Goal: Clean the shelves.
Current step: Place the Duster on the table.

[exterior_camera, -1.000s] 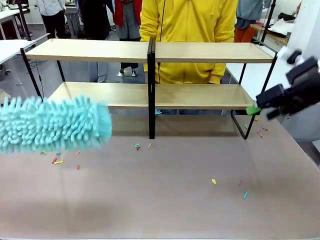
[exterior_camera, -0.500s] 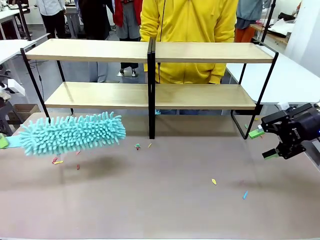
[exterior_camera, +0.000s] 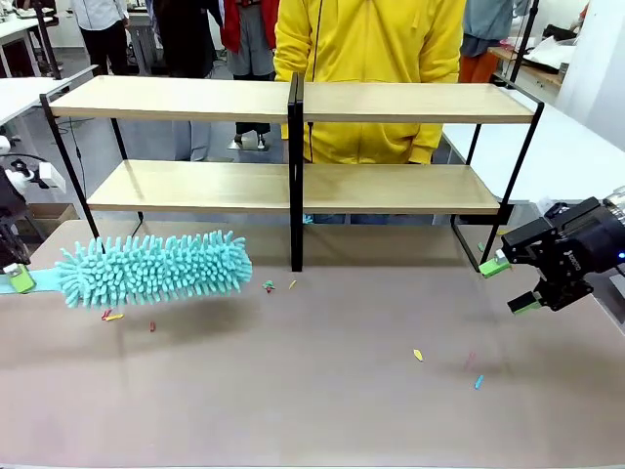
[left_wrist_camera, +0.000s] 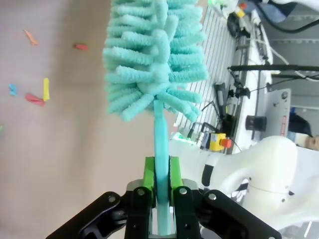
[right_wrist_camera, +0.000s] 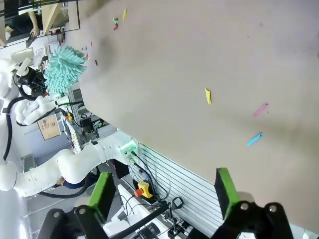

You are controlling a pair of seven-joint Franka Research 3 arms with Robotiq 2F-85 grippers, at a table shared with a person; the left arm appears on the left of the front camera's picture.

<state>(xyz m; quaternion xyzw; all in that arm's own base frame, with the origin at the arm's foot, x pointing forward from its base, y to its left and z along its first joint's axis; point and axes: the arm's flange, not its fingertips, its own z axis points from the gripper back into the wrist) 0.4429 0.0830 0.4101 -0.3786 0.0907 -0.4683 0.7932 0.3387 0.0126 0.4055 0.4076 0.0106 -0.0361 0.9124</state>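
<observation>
Teal duster (exterior_camera: 151, 269); light-wood, black-framed shelves (exterior_camera: 293, 103); my black tool (exterior_camera: 510, 285), green pads; multicoloured scraps (exterior_camera: 418, 355) on grey-brown table (exterior_camera: 322, 401).

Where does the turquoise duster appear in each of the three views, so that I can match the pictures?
Front view: the duster hangs at the left, in front of the shelves.
Left wrist view: top centre, its handle clamped in the left gripper.
Right wrist view: small, upper left.
Shared landmark: the coloured scraps on the table near the duster head.
</observation>
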